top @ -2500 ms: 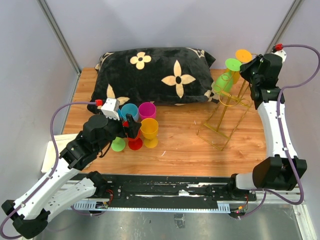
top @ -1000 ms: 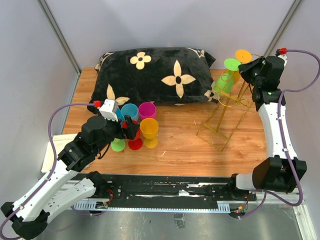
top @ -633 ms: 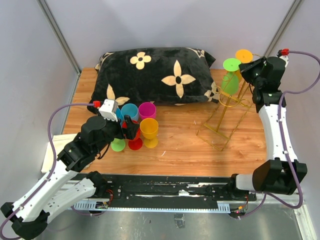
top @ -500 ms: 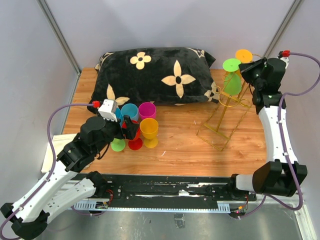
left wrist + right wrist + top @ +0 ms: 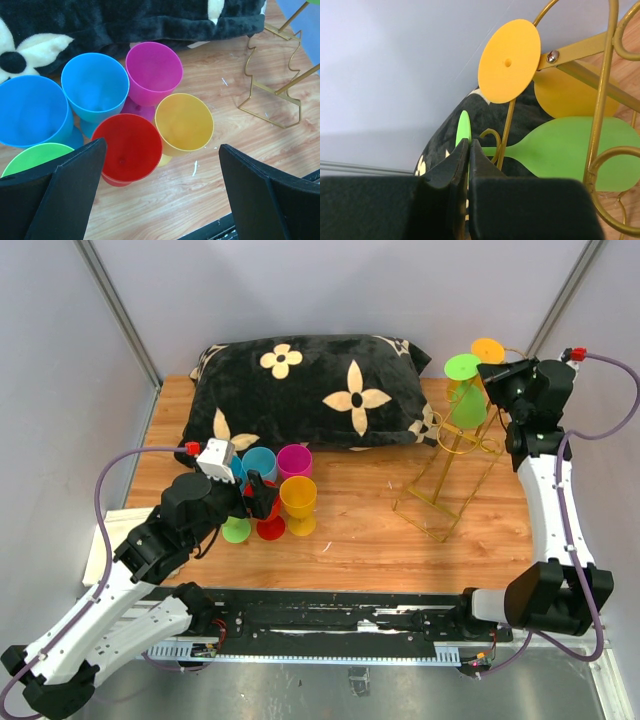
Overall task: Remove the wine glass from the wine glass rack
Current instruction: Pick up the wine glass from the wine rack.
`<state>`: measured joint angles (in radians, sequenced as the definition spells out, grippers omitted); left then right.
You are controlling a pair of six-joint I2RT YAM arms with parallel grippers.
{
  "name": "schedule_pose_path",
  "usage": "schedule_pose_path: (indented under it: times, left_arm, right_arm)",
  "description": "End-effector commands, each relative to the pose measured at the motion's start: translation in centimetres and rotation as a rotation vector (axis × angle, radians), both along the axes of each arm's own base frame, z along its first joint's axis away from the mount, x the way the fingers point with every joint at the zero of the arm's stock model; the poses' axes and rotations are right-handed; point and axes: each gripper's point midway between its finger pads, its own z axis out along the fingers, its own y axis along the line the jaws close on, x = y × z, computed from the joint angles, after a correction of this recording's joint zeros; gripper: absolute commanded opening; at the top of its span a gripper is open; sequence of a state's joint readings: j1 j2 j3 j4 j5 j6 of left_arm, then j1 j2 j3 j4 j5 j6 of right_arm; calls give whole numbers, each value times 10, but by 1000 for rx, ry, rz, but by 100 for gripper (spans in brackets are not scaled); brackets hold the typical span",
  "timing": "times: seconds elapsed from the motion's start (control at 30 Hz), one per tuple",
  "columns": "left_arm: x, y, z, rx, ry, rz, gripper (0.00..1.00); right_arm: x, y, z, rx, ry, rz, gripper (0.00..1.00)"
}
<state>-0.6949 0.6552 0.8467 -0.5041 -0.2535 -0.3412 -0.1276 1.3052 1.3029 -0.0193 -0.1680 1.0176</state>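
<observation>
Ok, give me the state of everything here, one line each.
Green wine glass: upside down on rack, foot pinched.
Orange glass: hanging upside down on rack.
Wine glass rack: standing on table.
Table glasses: six, upright, clustered.
Right jaws: shut on green foot.
Left jaws: open, empty, above the cluster.

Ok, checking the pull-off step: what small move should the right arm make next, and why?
Probably slide the green plastic wine glass out of the gold wire rack: the right fingers are shut on the glass's foot, its stem hanging between the wires.
</observation>
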Motion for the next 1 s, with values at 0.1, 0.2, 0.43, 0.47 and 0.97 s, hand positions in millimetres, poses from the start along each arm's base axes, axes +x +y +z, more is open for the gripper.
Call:
schedule_pose_path:
  times: [0.1,0.2,0.43,0.47,0.97]
  left_arm:
    - [2,3,15,-20,-37,16,100]
    - [3,3,16,-17,-38,16,100]
    - [3,3,17,-19,-42,16,100]
    - [3,2,17,-19,-40,14,100]
    - [5,-2,15,-21,-32,6,100]
  right_arm:
    - [3,3,17,69,-73,22,1]
    - [6,2,20,71,-81,22,1]
    - [12,-7,25,51,-83,-12,1]
    - [13,-6,26,52,-83,-7,1]
    - [12,17,34,9,-96,145,1]
